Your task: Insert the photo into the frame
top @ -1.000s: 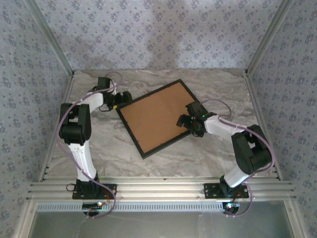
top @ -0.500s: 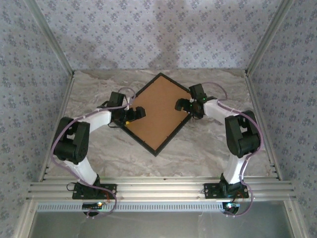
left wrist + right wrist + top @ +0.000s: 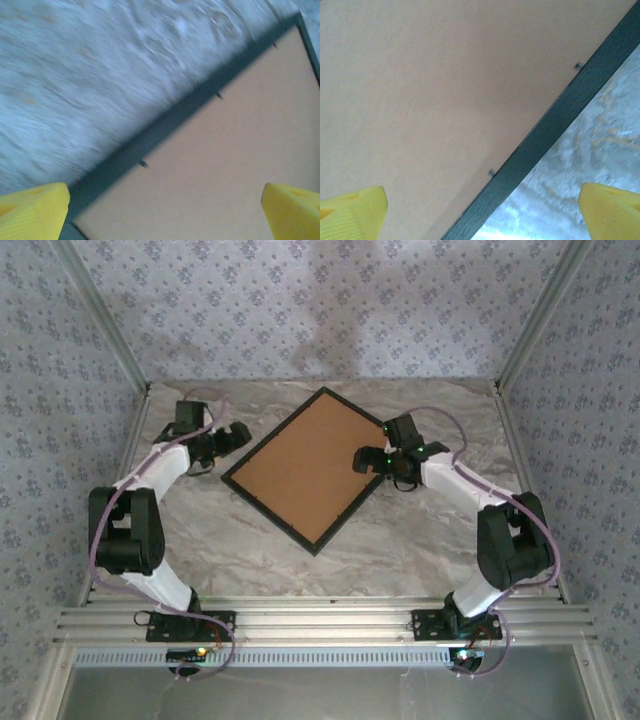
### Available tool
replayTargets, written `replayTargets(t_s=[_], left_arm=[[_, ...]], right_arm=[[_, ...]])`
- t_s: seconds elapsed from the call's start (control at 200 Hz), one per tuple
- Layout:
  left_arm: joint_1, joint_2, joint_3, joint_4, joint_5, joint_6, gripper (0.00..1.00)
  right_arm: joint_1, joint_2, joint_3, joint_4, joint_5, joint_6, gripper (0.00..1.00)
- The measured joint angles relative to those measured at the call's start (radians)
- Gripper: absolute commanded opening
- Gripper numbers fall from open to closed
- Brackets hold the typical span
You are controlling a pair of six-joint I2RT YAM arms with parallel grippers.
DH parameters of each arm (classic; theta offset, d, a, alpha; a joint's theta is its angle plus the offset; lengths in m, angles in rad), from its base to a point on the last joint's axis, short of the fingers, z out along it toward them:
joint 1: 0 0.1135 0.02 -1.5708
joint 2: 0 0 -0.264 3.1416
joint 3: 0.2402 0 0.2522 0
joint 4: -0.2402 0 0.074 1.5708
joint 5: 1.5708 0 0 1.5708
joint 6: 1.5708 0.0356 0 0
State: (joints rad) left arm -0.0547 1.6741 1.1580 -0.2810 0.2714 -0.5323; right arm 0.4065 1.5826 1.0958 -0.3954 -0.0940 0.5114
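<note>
Withdrawn to ten o'clock, the left gripper (image 3: 236, 433) has quit the frame (image 3: 270, 518), lying centred with brown backing board (image 3: 310, 470) up; right gripper (image 3: 360, 460) hovers at its three o'clock edge. Left wrist: jaws wide, empty. Right wrist: likewise. Probably closing-up; next, press the edge tabs (image 3: 491, 173).

1 frame (image 3: 274, 434), black, mid-table. 1 backing board (image 3: 305, 470), brown, lying inside it. Small dark tabs (image 3: 218, 94) on the frame's inner edge: 3 counted in the left wrist view, 2 in the right wrist view; blur leaves the full tally unsure.

2 arms: left arm (image 3: 125, 530) at 8 o'clock from the frame, right arm (image 3: 510, 545) at 4 o'clock.

2 grippers: left gripper (image 3: 238, 432) at 10 o'clock, right gripper (image 3: 362, 460) at 3 o'clock.

Yellow fingertips (image 3: 30, 210): 2 per gripper, 4 in all.

1 table (image 3: 400, 540), marbled. 3 patterned walls (image 3: 330, 310).
</note>
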Motion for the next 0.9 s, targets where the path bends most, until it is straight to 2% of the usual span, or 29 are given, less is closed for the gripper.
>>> replayTargets(t_s=[0.075, 0.24, 0.405, 0.745, 0.9], left_arm=[[0.023, 0.039, 0.0, 0.005, -0.005, 0.005, 0.98], [0.01, 0.106, -0.007, 0.02, 0.025, 0.019, 0.97], [-0.011, 0.114, -0.039, 0.053, 0.051, 0.027, 0.97], [-0.046, 0.095, -0.129, 0.142, 0.057, 0.04, 0.96], [-0.108, 0.052, -0.203, 0.168, 0.076, 0.0, 0.96]], right_arm=[[0.035, -0.003, -0.014, 0.003, -0.004, 0.012, 1.0], [0.099, 0.01, -0.039, 0.013, -0.009, 0.041, 1.0], [0.101, 0.071, -0.042, 0.077, -0.027, 0.076, 1.0], [0.013, 0.125, -0.065, 0.161, -0.06, 0.094, 1.0], [-0.049, 0.12, -0.072, 0.135, -0.043, 0.045, 0.98]])
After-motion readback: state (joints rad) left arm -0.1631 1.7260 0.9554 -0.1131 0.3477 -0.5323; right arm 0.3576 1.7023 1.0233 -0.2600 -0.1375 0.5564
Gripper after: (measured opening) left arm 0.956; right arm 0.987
